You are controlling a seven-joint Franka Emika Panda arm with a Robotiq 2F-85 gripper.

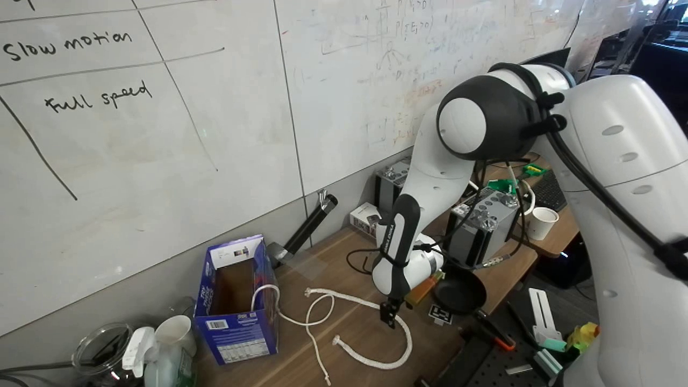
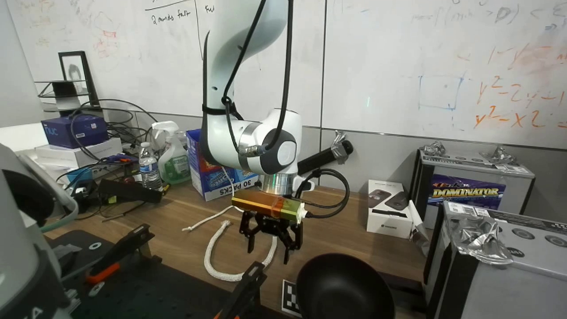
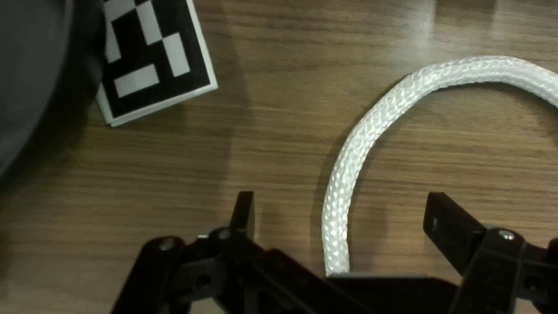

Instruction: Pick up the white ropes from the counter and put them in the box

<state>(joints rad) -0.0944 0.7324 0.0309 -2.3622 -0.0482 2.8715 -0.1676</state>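
A thick white rope (image 1: 376,365) lies in an open curve on the brown wooden counter (image 1: 293,368). It shows in an exterior view (image 2: 221,277) and in the wrist view (image 3: 342,187). A thinner white rope (image 1: 317,338) hangs over the edge of the blue box (image 1: 236,329), one end inside and the rest looping on the counter. The box stands open against the wall and is partly behind the arm in an exterior view (image 2: 199,175). My gripper (image 3: 340,203) is open and empty above the thick rope, its fingers on either side of it. It points down in both exterior views (image 1: 389,317) (image 2: 269,253).
A black pan (image 2: 345,288) and a checkered marker (image 3: 152,56) lie close beside the gripper. Grey battery-like boxes (image 2: 500,261) and a white phone box (image 2: 390,208) stand at one side. A black taped tube (image 1: 310,228), a spray bottle (image 2: 175,159) and a glass jar (image 1: 102,349) are near the box.
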